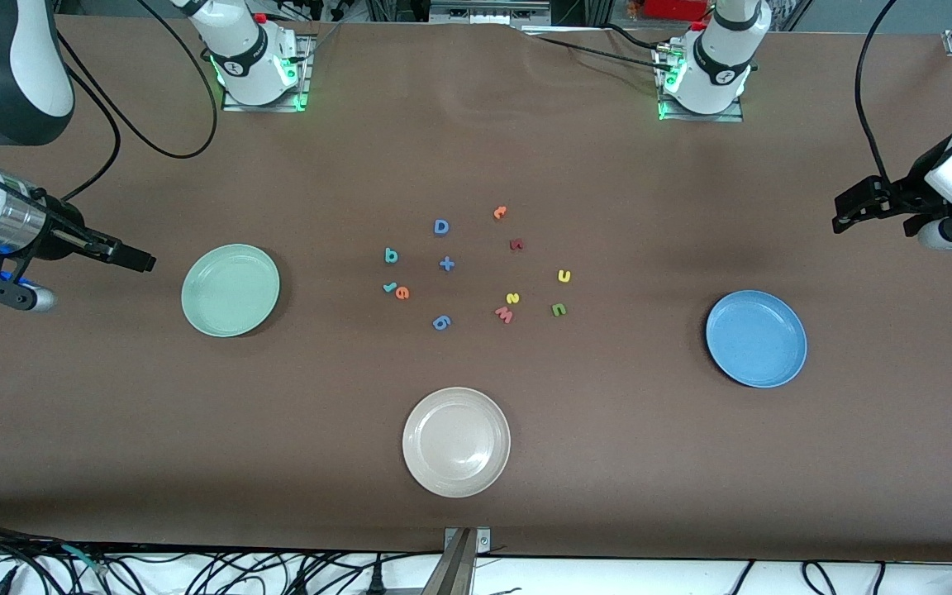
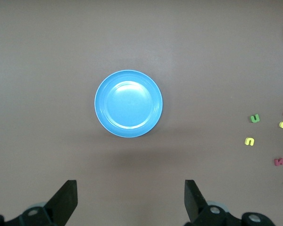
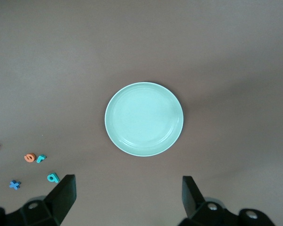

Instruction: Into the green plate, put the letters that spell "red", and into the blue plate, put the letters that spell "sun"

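Nothing is sorted yet. Our left hand (image 2: 130,200) hangs wide and empty over the blue plate (image 1: 756,338) at its end of the table; our right hand (image 3: 127,197) hangs likewise over the green plate (image 1: 230,289). The teal "r" (image 1: 388,287), orange "e" (image 1: 402,292) and teal "d" (image 1: 391,256) lie mid-table, toward the right arm's end; the yellow "s" (image 1: 512,297), yellow "u" (image 1: 564,276) and green "n" (image 1: 559,310) lie toward the left arm's.

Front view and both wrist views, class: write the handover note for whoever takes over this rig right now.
Left tool: open, empty, over the blue plate at its own end.
Right tool: open, empty, over the green plate.
Teal r, orange e, teal d, yellow s, yellow u, green n: all on the table mid-way.
Green plate and blue plate: empty.
Done: nothing. Left: all six letters.
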